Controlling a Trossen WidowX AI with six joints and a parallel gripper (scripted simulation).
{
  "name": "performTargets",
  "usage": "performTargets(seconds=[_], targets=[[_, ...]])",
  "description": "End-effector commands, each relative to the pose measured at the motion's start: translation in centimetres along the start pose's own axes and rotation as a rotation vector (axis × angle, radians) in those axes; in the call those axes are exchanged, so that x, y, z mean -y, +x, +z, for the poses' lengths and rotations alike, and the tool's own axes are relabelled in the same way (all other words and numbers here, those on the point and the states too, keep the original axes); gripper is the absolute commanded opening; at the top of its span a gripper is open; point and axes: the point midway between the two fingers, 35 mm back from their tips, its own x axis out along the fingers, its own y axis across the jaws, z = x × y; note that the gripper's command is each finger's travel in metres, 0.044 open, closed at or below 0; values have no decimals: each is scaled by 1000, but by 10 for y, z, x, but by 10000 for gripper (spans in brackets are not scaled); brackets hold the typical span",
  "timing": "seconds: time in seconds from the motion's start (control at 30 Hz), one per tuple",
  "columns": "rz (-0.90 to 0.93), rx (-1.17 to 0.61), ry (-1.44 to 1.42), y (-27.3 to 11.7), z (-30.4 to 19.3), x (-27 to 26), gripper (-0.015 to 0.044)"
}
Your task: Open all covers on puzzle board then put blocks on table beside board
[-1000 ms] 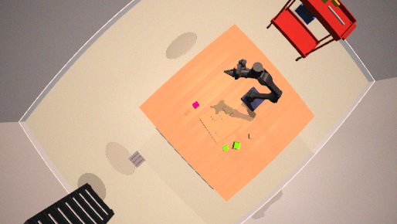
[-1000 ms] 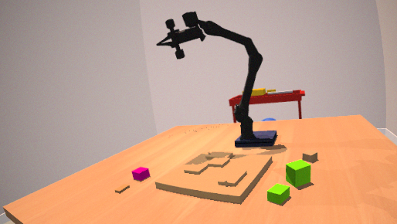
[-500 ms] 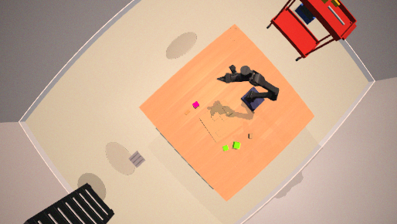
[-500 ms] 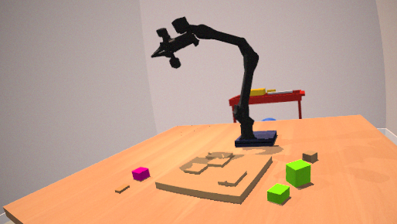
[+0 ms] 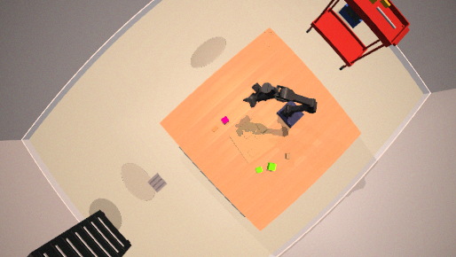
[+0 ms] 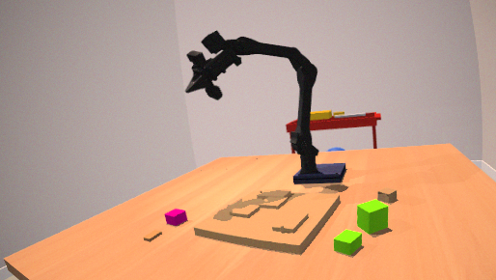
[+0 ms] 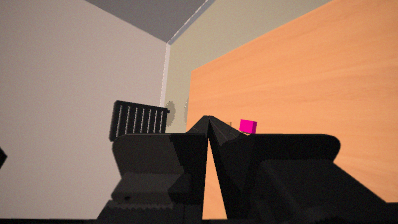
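My gripper (image 5: pixel 245 101) (image 6: pixel 187 91) (image 7: pixel 207 120) is shut and empty, high above the table. The tan puzzle board (image 6: pixel 256 230) lies flat, partly in the arm's shadow. Raised cover pieces show on it, among them a flat plate (image 6: pixel 245 210) and an angled piece (image 6: pixel 295 224); their wells cannot be made out. A magenta block (image 5: pixel 225 120) (image 6: pixel 176 217) (image 7: pixel 248 126) rests on the table on one side of the board. A large green block (image 5: pixel 271 167) (image 6: pixel 372 216), a smaller green block (image 5: pixel 259 169) (image 6: pixel 347 242) and a small brown block (image 5: pixel 287 156) (image 6: pixel 387 196) rest on the other side, clear of it.
A thin tan piece (image 5: pixel 215 128) (image 6: pixel 152 236) lies near the magenta block. The arm's dark blue base (image 5: pixel 290 116) (image 6: pixel 319 175) stands behind the board. A red trolley (image 5: pixel 339 37) (image 6: pixel 338 125) and a black slatted piece of furniture (image 5: pixel 84 241) (image 7: pixel 122 121) stand away from the table.
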Motion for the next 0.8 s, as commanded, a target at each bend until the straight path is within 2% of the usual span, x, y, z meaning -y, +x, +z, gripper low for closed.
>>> performTargets(seconds=[0.0,0.77], targets=[[-45,-59,-71,17,-17,10,0],[-200,-372,-498,77,-114,46,0]])
